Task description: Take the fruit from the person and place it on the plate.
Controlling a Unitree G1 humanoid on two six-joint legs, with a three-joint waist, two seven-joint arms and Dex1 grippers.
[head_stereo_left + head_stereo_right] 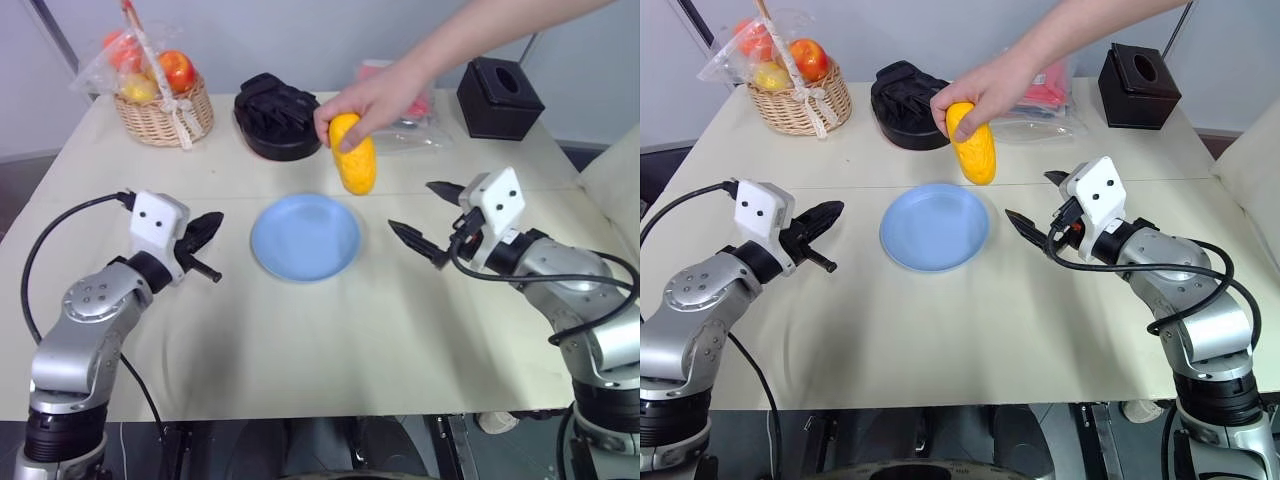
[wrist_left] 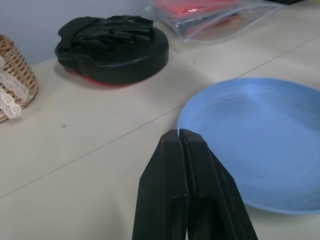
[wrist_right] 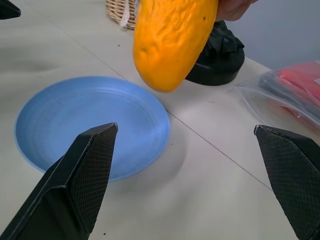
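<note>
A person's hand (image 1: 375,100) reaches in from the far right and holds the yellow-orange fruit (image 1: 354,155) upright above the table, just beyond the light blue plate (image 1: 305,237). The fruit (image 3: 170,37) hangs close ahead of my right gripper (image 1: 432,218), whose jaws stand wide open with nothing between them, to the right of the plate. My left gripper (image 1: 205,245) is shut and empty at the plate's left side, its fingers (image 2: 187,195) pressed together near the plate's rim (image 2: 200,100).
A wicker basket (image 1: 165,115) of plastic-wrapped round fruits stands at the far left. A round black ridged object (image 1: 277,115) lies behind the plate, a clear bag with red contents (image 1: 410,120) beside it, and a black box (image 1: 498,97) at the far right.
</note>
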